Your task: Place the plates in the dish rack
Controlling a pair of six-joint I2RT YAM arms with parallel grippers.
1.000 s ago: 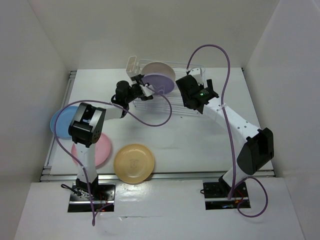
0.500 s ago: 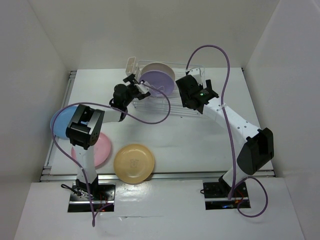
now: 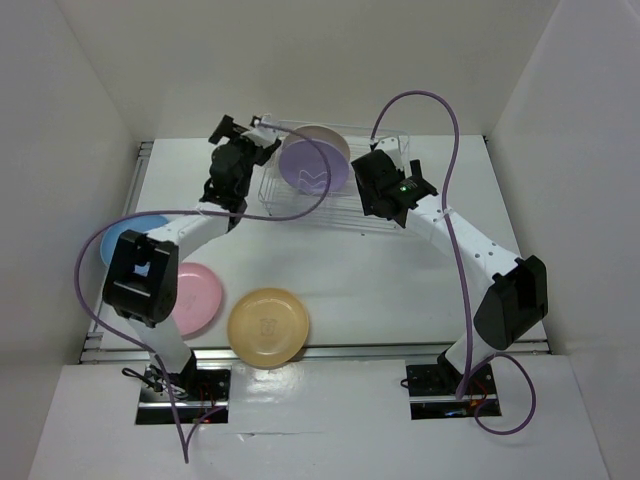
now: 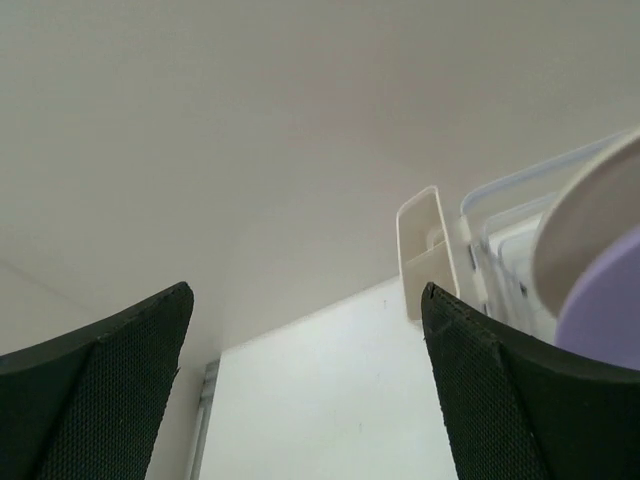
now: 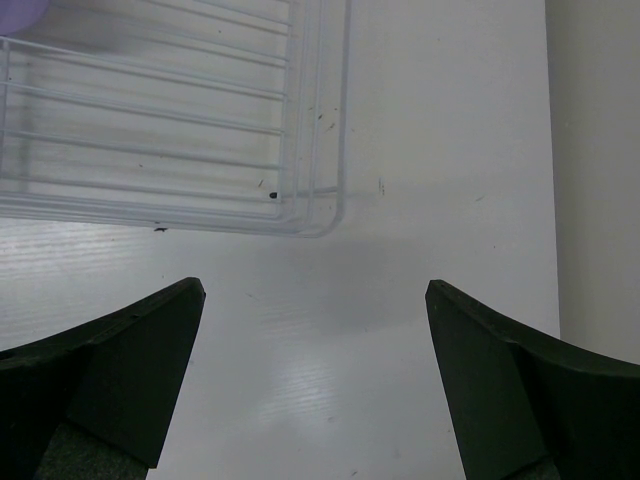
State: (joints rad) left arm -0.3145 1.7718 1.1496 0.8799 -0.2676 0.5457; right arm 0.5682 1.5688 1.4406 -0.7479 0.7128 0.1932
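The white wire dish rack (image 3: 345,212) stands at the back of the table. The purple plate (image 3: 312,168) stands on edge in it, with the cream plate (image 3: 330,137) right behind. The light blue plate (image 3: 128,238), the pink plate (image 3: 196,298) and the yellow-orange plate (image 3: 268,326) lie flat at the front left. My left gripper (image 3: 243,126) is open and empty, raised beside the rack's far left corner. Its wrist view shows the cutlery holder (image 4: 424,250) and both racked plates' edges (image 4: 604,300). My right gripper (image 3: 374,204) is open and empty over the rack's right end (image 5: 170,120).
White walls close in the table on the left, back and right. A metal rail (image 3: 110,290) runs along the table's left edge. Purple cables loop from both arms, one (image 3: 300,205) hanging over the rack's front.
My left gripper has drawn away from the purple plate's left edge, rising toward the far left. The purple plate stays standing in the rack. The right arm has not moved.
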